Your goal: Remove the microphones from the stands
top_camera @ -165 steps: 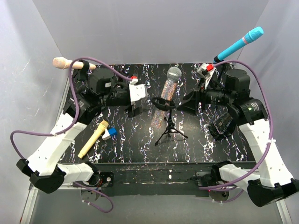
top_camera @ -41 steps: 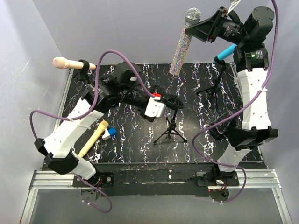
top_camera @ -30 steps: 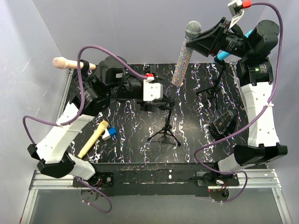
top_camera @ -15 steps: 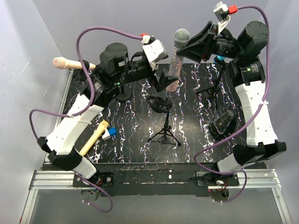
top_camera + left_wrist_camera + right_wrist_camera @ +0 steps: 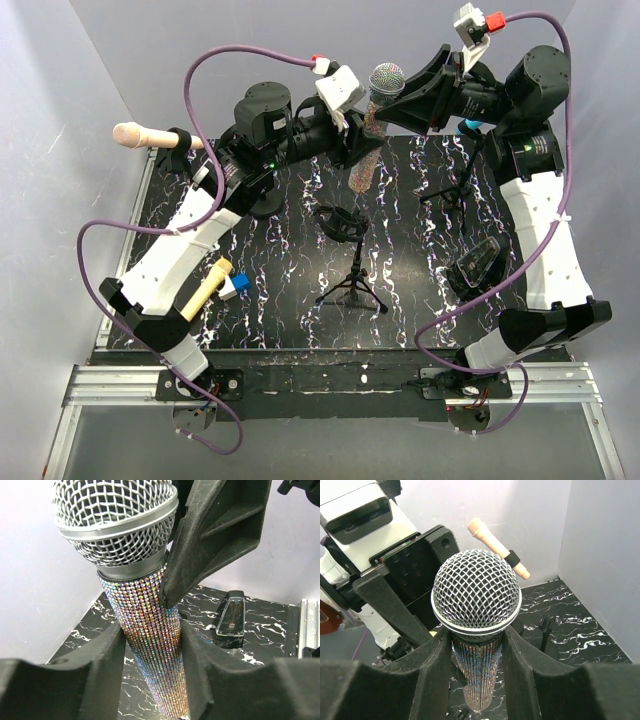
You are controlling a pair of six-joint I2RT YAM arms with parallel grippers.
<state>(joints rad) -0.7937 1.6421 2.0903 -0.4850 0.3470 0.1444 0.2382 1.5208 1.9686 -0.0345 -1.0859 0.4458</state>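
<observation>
high above the table (image 5: pixel 290 335), the left gripper (image 5: pixel 152 637) has just narrowed from wide open onto the glittered body of the mic (image 5: pixel 376 116). in the left wrist view both its pads (image 5: pixel 107 650) lie against the body, though how firmly they bite cannot be told. a second ago this gripper was low, at the clip (image 5: pixel 340 222) of the stand (image 5: pixel 352 268); it has since risen and swung in from the left. the right gripper (image 5: pixel 477 642) has not altered: its jaws stay clamped at a middling width on the neck just under the mesh head, a little above the left gripper's hold. the mic thus hangs nearly upright, head up, between the two grippers and well clear of the stand, whereas some seconds back it sat tilted in the clip. the stand is upright on its tripod near mid-table, its clip empty and touched by neither arm. farther out, a yellow mic (image 5: pixel 200 298) lies beside a blue block (image 5: pixel 238 286) at the left, and a beige mic (image 5: pixel 140 134) sits raised at the far left corner; none has shifted. reading: the removal proper looks complete, and the double hold suggests a handover from right to left. one gripper should let go only once the other's grip is sure, lest the mic drop onto the stand below.
</observation>
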